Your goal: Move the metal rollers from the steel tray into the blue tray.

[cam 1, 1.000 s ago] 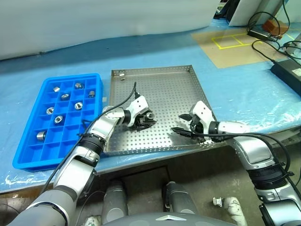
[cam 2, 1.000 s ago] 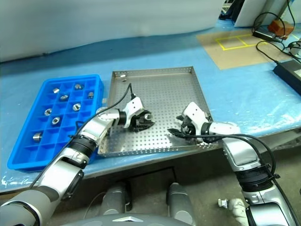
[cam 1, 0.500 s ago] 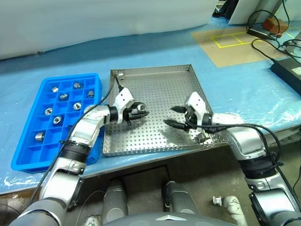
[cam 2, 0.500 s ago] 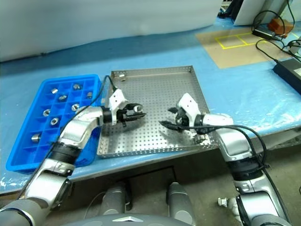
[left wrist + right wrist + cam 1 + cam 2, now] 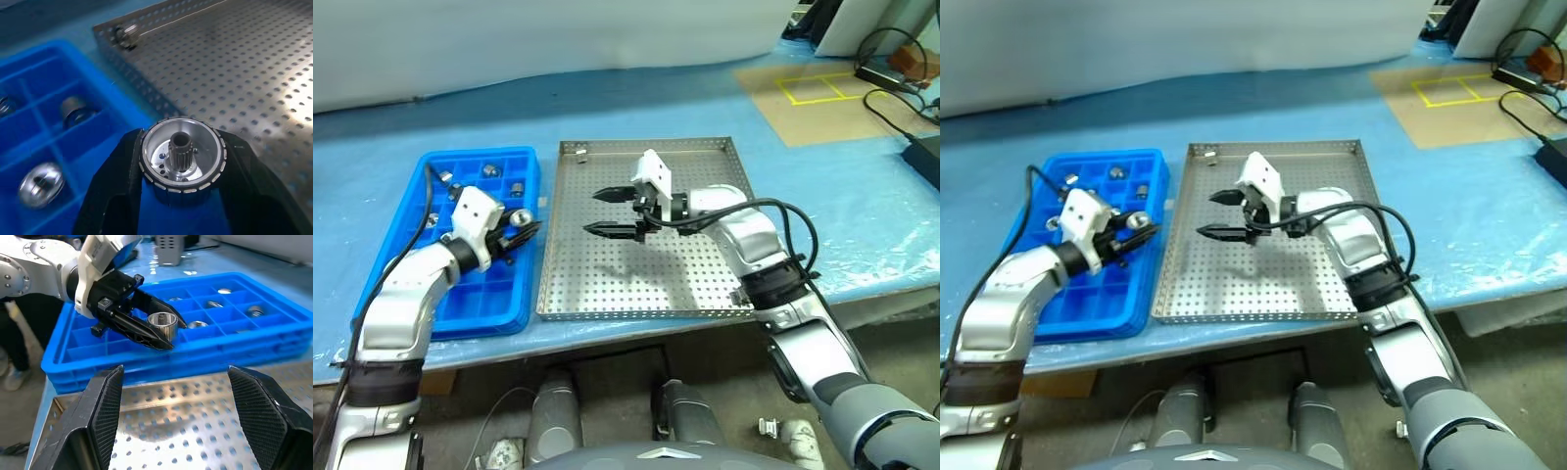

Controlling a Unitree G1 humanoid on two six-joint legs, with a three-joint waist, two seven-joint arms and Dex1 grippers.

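My left gripper [image 5: 521,224] is shut on one metal roller [image 5: 182,159] and holds it just above the blue tray [image 5: 480,323], near that tray's right side. Several other metal rollers [image 5: 489,170] lie in the blue tray's far compartments. One roller [image 5: 578,152] rests in the far left corner of the steel tray [image 5: 636,279]. My right gripper [image 5: 594,212] hovers open and empty over the steel tray's left half, pointing toward the blue tray. The right wrist view shows the left gripper [image 5: 164,330] with its roller [image 5: 162,323].
A brown board with a yellow taped square [image 5: 822,93] lies at the far right on the blue-covered table. Black cables and a black box [image 5: 922,157] sit at the right edge. The table's front edge runs just below both trays.
My left gripper carried the roller leftward from over the steel tray to over the blue tray. My right gripper rose and swung left across the steel tray, staying open. The head camera also shifted.
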